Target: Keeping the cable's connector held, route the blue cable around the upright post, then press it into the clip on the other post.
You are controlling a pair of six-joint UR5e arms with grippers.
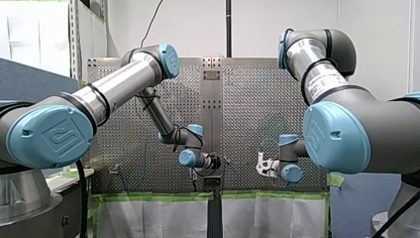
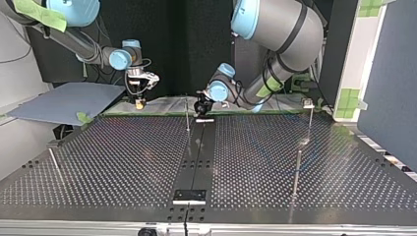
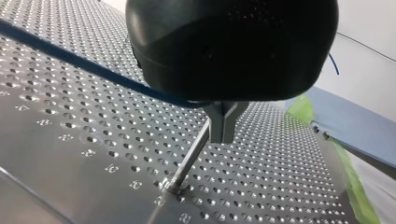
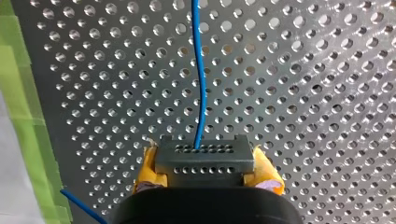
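Front view: large blue joint cap (image 1: 53, 136) on my left arm, at the shoulder end and far back from my left gripper (image 1: 214, 161), carries an embossed square logo; mark reads roughly as "UR", strokes soft. Same embossed square logo on the smaller blue elbow cap (image 1: 171, 59), further up that arm from the gripper; seen at a slant, letters not resolved. Blue cap (image 1: 337, 135) on my right arm, well behind my right gripper (image 1: 261, 166), shows the same logo faintly. Line of small dark print (image 1: 322, 82) runs along the silver tube of my right arm above that cap; too small to read
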